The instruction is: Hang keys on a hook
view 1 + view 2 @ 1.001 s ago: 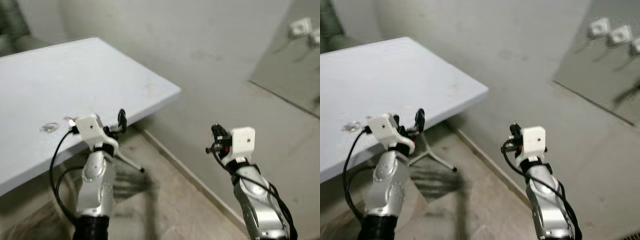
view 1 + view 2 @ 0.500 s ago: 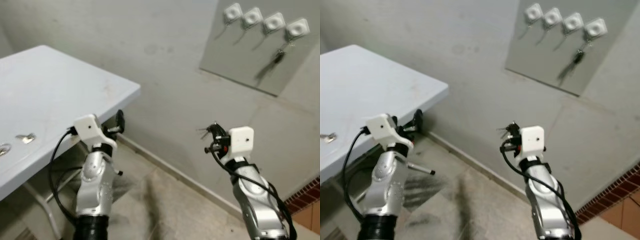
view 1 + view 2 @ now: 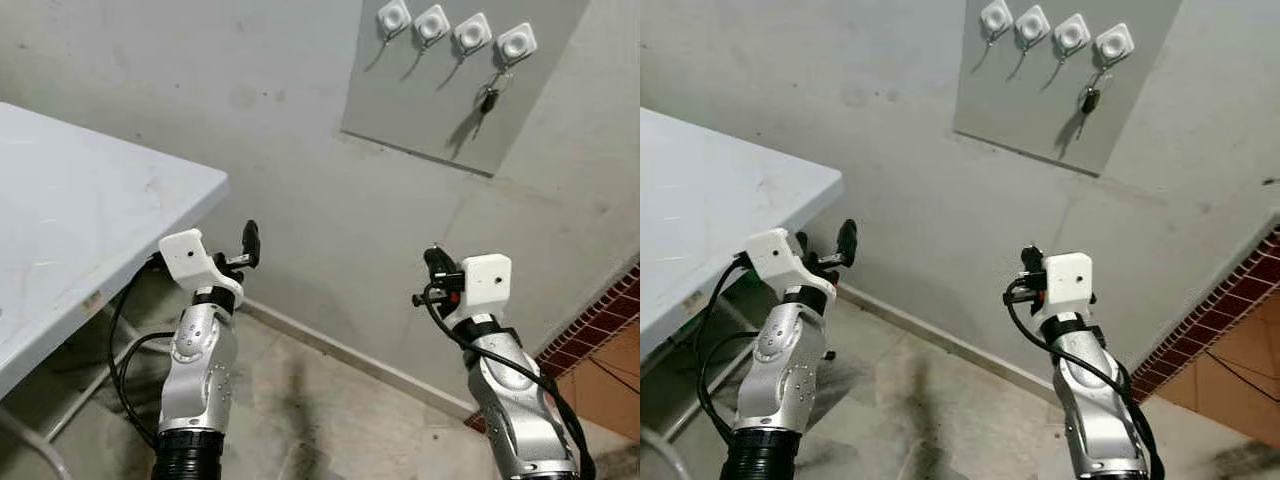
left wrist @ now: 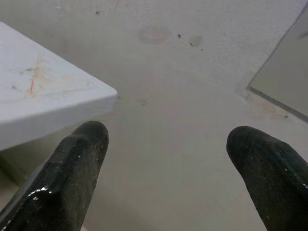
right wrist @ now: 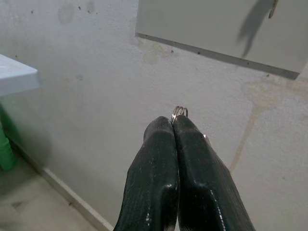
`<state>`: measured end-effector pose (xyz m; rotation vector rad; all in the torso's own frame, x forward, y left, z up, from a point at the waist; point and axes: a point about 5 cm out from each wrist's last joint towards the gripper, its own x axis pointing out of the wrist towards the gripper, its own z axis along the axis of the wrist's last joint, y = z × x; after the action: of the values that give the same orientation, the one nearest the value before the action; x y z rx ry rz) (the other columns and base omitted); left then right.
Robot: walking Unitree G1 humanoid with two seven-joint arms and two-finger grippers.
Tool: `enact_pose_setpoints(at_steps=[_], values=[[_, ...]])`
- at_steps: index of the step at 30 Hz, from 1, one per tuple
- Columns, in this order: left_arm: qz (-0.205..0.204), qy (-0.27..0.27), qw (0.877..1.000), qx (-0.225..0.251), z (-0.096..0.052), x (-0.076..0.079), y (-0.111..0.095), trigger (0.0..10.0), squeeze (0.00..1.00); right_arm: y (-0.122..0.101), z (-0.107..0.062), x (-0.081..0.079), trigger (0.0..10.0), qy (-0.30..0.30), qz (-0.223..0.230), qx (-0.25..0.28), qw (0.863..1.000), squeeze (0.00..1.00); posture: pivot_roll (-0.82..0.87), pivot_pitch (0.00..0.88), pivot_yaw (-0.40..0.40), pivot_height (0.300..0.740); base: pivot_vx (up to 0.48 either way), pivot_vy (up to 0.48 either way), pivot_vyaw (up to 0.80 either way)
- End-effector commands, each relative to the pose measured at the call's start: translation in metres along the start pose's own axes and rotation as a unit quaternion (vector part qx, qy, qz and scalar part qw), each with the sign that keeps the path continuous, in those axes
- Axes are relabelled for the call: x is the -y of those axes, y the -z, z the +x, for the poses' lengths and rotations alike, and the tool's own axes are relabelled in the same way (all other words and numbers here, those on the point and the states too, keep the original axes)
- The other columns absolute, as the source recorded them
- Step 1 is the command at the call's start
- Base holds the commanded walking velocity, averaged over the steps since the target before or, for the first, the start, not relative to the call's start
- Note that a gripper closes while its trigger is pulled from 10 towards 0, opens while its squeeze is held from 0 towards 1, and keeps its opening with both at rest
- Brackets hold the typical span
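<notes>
Head camera had swung from table toward wall; all four hooks now in view.

Right gripper (image 5: 175, 126) was pinched closed on the key ring (image 5: 179, 111), only its loop peeping past the fingertips, held low and well below the grey board (image 3: 1070, 90), presumably carried ready for lifting. Three hooks (image 3: 1032, 22) stood free; the fourth already bore hanging keys (image 3: 1089, 98). Left gripper (image 4: 166, 139) was spread wide, empty, near the table (image 3: 90, 220) corner. The keys themselves were hidden behind the fingers.
</notes>
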<state>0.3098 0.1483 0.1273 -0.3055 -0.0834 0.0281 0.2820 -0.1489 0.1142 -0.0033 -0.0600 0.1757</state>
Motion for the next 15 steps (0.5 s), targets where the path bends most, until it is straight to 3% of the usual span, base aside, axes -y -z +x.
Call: enact_pose_setpoints(at_steps=[1, 15], values=[[0.002, 0.003, 1.0, -0.004, 0.0016, 0.0032, 0.0007, 10.0, 0.0, -0.0024, 0.0016, 0.0032, 10.0, 0.007, -0.004, 0.002, 1.0, 0.0, -0.07, 0.0, -0.049, 0.74, 0.0, 0.0, -0.74], [0.009, 0.012, 1.0, -0.005, 0.0036, 0.0045, -0.0006, 10.0, 0.0, -0.0024, 0.0029, 0.0023, 10.0, 0.013, -0.001, 0.004, 1.0, 0.0, -0.07, 0.0, -0.037, 0.74, 0.0, 0.0, -0.74]])
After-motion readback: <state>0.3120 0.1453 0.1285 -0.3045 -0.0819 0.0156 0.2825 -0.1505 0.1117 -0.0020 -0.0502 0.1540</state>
